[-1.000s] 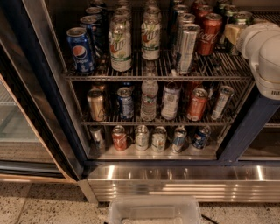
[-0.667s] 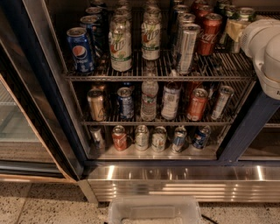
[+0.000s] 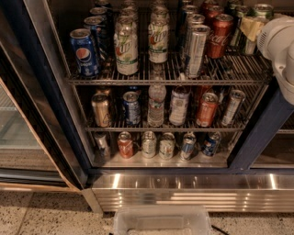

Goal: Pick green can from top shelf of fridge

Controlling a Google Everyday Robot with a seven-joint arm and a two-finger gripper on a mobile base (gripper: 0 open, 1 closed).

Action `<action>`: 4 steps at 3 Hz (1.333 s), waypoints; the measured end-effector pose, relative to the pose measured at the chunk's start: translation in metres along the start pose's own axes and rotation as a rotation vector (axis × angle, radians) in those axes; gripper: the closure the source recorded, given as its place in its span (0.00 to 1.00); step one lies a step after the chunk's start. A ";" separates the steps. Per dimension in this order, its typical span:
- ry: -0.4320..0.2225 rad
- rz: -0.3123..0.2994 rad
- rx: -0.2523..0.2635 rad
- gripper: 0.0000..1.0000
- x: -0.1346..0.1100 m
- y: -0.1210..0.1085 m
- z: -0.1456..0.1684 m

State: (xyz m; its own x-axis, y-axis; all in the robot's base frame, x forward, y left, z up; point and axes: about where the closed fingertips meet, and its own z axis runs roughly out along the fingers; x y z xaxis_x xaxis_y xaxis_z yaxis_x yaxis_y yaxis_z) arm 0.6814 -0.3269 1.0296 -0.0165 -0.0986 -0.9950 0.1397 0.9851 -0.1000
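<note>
Fridge [image 3: 183, 195] with three levels of drinks. Top shelf [image 3: 165, 82] spans its width. White arm [image 3: 281, 43] enters at the shelf's right edge. Gripper [image 3: 250, 28] holds the green can [image 3: 263, 10] in the right rear corner.

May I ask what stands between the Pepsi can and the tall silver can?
Camera view: two 7UP cans. The gripper is upper right, holding the green can.
</note>
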 end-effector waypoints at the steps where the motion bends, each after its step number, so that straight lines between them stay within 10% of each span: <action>1: 0.012 0.000 -0.027 1.00 0.002 0.004 -0.015; 4: 0.064 -0.053 -0.188 1.00 0.009 0.027 -0.078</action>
State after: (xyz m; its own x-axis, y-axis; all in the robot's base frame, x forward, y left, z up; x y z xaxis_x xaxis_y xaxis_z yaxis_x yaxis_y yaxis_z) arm 0.6076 -0.2900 1.0182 -0.0828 -0.1478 -0.9855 -0.0504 0.9883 -0.1440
